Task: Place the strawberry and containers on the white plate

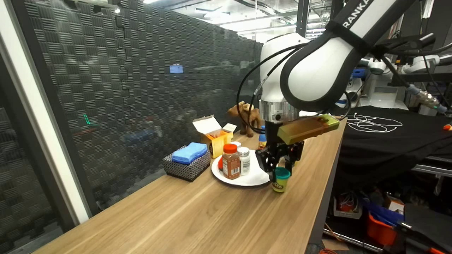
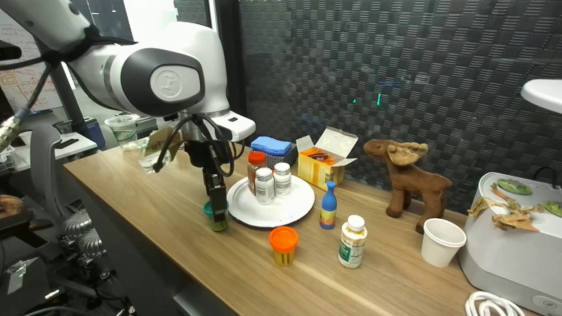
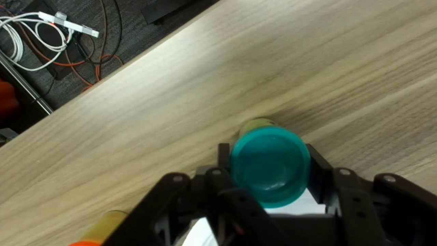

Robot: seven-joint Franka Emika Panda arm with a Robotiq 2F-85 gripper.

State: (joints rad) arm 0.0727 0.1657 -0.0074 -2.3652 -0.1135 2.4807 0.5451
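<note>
A green container with a teal lid (image 1: 280, 186) stands upright on the table beside the white plate (image 1: 257, 175); it also shows in an exterior view (image 2: 217, 224). My gripper (image 3: 268, 152) is shut on this container (image 3: 273, 167), fingers against both sides of its lid. On the plate (image 2: 292, 211) stand a red-capped spice bottle (image 2: 254, 175) and two white bottles, one in front (image 2: 265, 191), one behind (image 2: 282, 181). A red object (image 1: 220, 163) is mostly hidden behind the spice bottle; I cannot tell whether it is the strawberry. An orange-lidded yellow container (image 2: 284, 248) stands off the plate.
A blue bottle (image 2: 328, 208) and a white bottle with green label (image 2: 352, 243) stand near the plate. Behind are an open yellow box (image 2: 322, 169), blue cloth on a black box (image 2: 271, 145) and a plush moose (image 2: 412, 175). The table edge (image 3: 126, 65) is close.
</note>
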